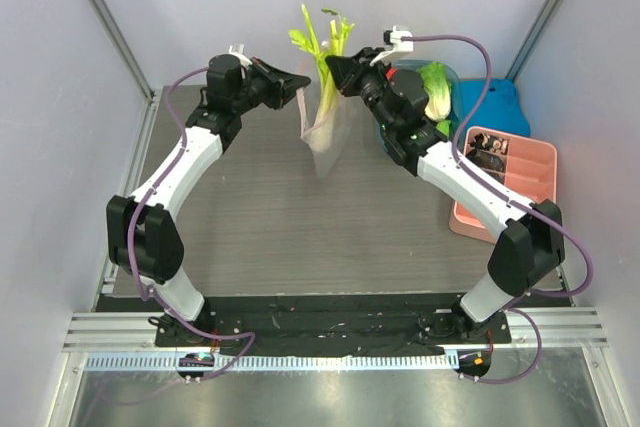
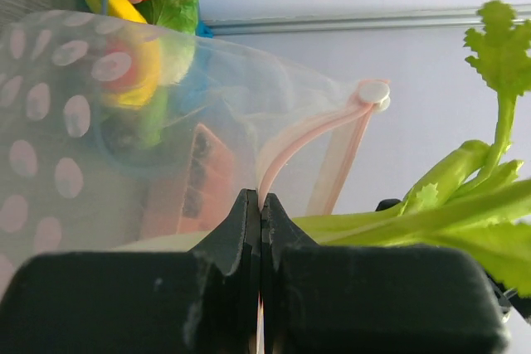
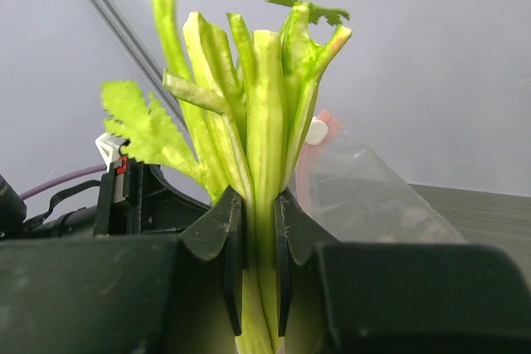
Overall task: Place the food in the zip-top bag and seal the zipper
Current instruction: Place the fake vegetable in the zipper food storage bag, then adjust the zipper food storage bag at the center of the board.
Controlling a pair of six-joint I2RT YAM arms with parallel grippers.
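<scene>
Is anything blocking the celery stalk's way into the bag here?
Nothing visible does. The right gripper holds the celery stalk with its lower part already inside the zip-top bag, which the left gripper pinches at its zipper; no other object lies in the way.

1. I am reaching my left arm [image 1: 180,162] up from its base, elbow bent, forearm angling inward toward the far middle.
2. I am pressing the fingers of my left gripper [image 2: 260,201] flat together, pinching the zipper [image 2: 292,145] between the tips.
3. I am stretching my right arm [image 1: 470,182] up and inward in a mirrored pose, wrist raised.
4. I am clamping my right gripper [image 3: 257,205] on the celery stalk [image 3: 267,97], fingers narrowly parted.
5. I am pointing both grippers at each other, tips near but apart.
</scene>
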